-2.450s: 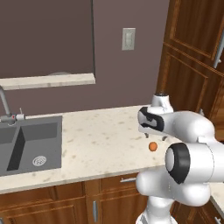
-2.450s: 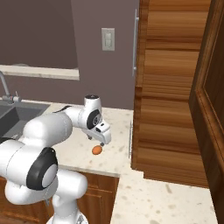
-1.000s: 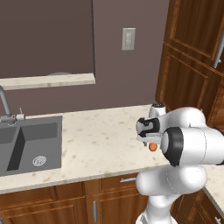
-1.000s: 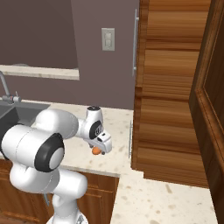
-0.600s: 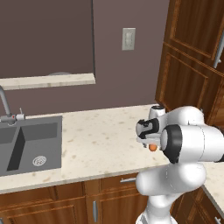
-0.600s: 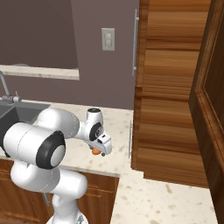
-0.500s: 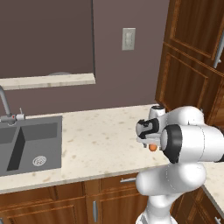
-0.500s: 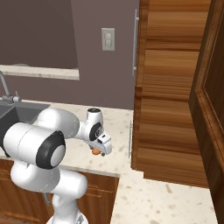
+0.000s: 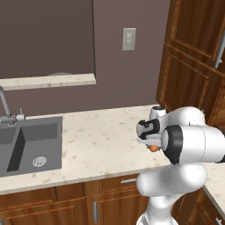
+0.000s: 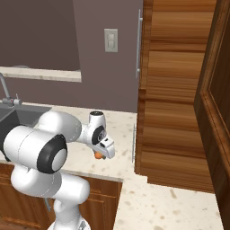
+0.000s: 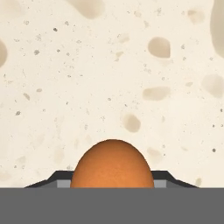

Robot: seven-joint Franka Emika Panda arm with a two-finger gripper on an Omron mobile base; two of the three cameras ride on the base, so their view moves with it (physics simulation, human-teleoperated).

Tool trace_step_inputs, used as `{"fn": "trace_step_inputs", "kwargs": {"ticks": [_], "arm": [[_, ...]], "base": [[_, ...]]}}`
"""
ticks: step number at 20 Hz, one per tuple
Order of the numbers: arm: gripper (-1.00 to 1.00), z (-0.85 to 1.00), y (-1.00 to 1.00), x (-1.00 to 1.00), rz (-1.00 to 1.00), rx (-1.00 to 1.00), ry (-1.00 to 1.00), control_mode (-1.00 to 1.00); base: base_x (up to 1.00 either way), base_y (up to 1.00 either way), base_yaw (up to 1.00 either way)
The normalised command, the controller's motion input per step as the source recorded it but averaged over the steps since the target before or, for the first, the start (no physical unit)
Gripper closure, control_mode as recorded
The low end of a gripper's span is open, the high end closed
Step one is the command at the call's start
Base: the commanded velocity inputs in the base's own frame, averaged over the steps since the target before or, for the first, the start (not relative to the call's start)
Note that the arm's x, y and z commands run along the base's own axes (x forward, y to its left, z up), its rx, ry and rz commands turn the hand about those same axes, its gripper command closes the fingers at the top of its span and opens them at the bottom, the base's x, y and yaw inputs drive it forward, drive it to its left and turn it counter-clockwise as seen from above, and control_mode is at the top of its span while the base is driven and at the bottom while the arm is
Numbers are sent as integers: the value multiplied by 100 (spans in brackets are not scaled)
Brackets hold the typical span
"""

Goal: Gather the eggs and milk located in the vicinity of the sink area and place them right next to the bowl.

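Observation:
The orange egg (image 9: 153, 149) (image 10: 97, 155) lies on the speckled counter near its front edge, right of the sink (image 9: 26, 145). My gripper (image 9: 151, 144) (image 10: 100, 152) is down over it, pointing at the counter. In the hand view the orange egg (image 11: 112, 164) sits between the two dark fingertips (image 11: 59, 177), which press against its sides; the gripper (image 11: 112, 177) is shut on it. The milk, the dark brown egg and the bowl are out of view.
A tall wooden cabinet (image 10: 179, 90) stands just right of the egg and ends the counter there. The curved faucet (image 9: 5, 107) rises at the sink's back. A raised ledge (image 9: 48, 80) runs along the wall. Bare counter (image 9: 101, 136) stretches between sink and gripper.
Since 2.5 s ago the hand has come down onto the orange egg. Over the last second the arm and the egg have stayed still.

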Motion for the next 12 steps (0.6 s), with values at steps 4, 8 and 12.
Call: {"fn": "trace_step_inputs", "kwargs": {"ticks": [4,8,12], "arm": [[100,15,0,-5,5,0,2,-100],[100,58,2,-22,20,0,3,-100],[100,72,22,-43,23,0,5,-100]], "base": [[0,0,0],[0,0,0],[0,0,0]]}}
